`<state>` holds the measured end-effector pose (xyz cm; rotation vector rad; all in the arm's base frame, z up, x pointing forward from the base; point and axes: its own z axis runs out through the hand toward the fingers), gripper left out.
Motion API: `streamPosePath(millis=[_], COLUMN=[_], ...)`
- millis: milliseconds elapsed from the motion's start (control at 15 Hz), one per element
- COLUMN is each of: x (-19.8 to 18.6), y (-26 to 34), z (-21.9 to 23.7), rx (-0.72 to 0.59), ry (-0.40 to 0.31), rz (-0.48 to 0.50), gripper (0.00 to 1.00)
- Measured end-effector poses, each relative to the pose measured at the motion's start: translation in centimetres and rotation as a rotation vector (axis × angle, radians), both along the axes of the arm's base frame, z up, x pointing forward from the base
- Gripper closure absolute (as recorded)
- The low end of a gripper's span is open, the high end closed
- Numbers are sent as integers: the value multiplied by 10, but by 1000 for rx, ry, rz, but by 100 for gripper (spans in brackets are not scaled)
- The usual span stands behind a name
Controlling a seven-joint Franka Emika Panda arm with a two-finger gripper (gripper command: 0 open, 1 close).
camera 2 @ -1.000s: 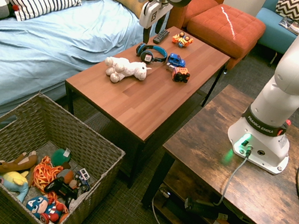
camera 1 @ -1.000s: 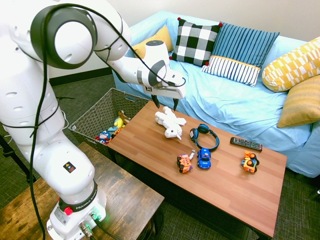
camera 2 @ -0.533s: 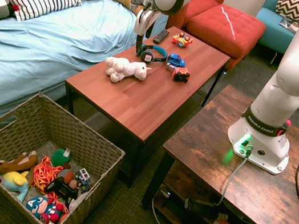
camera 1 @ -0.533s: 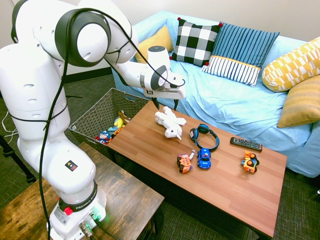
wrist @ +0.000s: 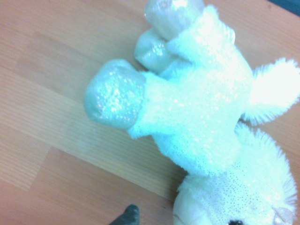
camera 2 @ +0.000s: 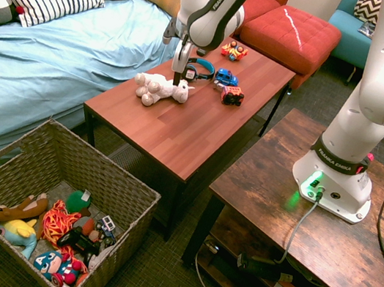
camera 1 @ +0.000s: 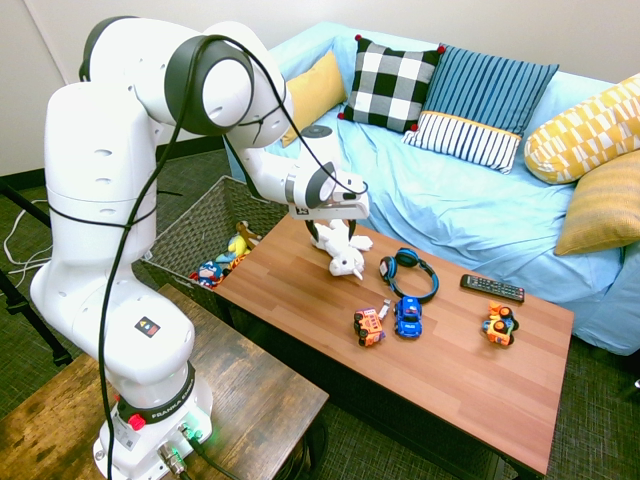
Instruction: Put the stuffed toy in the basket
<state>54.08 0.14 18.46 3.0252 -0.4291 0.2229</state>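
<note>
Plush in reach of a downward end effector (camera 1: 331, 230): stuffed toy (camera 1: 343, 250) lying on its side on the surface (camera 1: 450, 385), near the sofa-side long edge and toward the corner nearest the basket (camera 1: 190, 232). End effector with jaws spread wide, low over the toy, apparently empty; placement at the body presumably for a pinch across soft, narrow stuffing. Contact between fingers and plush: impossible to tell. Limbs splayed, hence probable sagging or swinging once lifted, and some risk of a grip on loose fur alone; a deep, central closure probably the safer choice.

Basket open-topped on the floor, just beyond the short edge of the surface, with soft toys such as a blue-and-red figure (camera 2: 55, 266) already inside; placement convenient for a short sideways carry and a simple drop from above the rim. Headphones (camera 1: 408, 275) just beside the toy, on the side away from the basket; blue car (camera 1: 408, 316) and orange car (camera 1: 368, 327) nearer the robot-side long edge, apart from the likely path. Stage, by judgement: final approach before grasping, with lift, transfer and release all remaining. Next requirement: slight lowering if needed, then closure.
</note>
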Motion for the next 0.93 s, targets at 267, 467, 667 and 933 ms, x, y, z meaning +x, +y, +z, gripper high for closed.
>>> streamPosePath(millis=[267, 467, 667, 933], x=[18, 26, 34, 42], y=[5, 13, 8, 1], z=[-30, -49, -63, -72], rx=[-23, -27, -23, -9], ry=[17, 32, 38, 38], rz=[20, 27, 9, -20], gripper=[0, 0, 100, 100])
